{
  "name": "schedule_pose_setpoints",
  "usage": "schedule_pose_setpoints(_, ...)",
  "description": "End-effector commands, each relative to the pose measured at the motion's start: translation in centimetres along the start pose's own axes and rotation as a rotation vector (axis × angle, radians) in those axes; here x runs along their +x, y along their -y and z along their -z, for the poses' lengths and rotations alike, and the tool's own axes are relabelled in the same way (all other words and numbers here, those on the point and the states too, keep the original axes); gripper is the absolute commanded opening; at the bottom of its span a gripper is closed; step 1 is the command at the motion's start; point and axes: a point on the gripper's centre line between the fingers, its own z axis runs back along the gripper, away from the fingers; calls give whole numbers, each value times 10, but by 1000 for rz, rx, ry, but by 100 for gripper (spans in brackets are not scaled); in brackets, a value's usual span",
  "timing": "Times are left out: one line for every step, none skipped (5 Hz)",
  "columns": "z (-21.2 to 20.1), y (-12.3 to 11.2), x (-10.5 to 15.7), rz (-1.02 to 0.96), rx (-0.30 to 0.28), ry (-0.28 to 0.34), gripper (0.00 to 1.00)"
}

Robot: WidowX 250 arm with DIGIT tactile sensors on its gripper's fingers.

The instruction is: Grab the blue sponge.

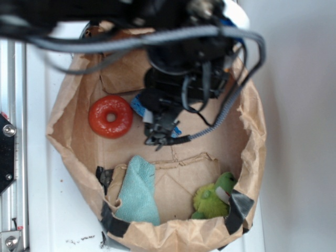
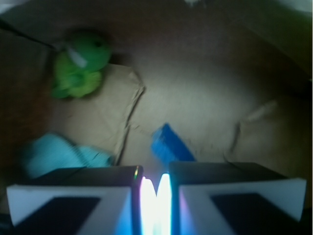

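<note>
Gripper (image 1: 160, 137) hangs low inside a brown paper bag (image 1: 252, 126); its fingers are parted. Just beyond its tip in the wrist view lies the blue sponge (image 2: 168, 144), a small, flat, bright-blue rectangular block, tilted diagonally on the bag's floor. Farther off sit a pale teal cloth (image 2: 58, 154) and a green plush toy (image 2: 78, 68).

**Blue sponge beneath the pincer**

The blue sponge (image 2: 168, 145) is a small, flat, bright-blue rectangular block lying on brown paper. It sits just ahead of the pincer (image 2: 155, 196) fingertips, angled diagonally, partly hidden under it from outside.
</note>
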Motion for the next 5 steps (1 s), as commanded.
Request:
schedule_pose_setpoints(-48, 25, 12, 8, 41, 76, 36)
schedule_pose_setpoints(-35, 11, 9, 19, 57, 75, 100)
schedule_pose_setpoints(-19, 4, 11, 69, 44, 87, 100)
schedule_pose_setpoints(15, 1, 15, 181, 75, 70, 100)
schedule_pose_setpoints(40, -7, 14, 223, 94, 36, 100)
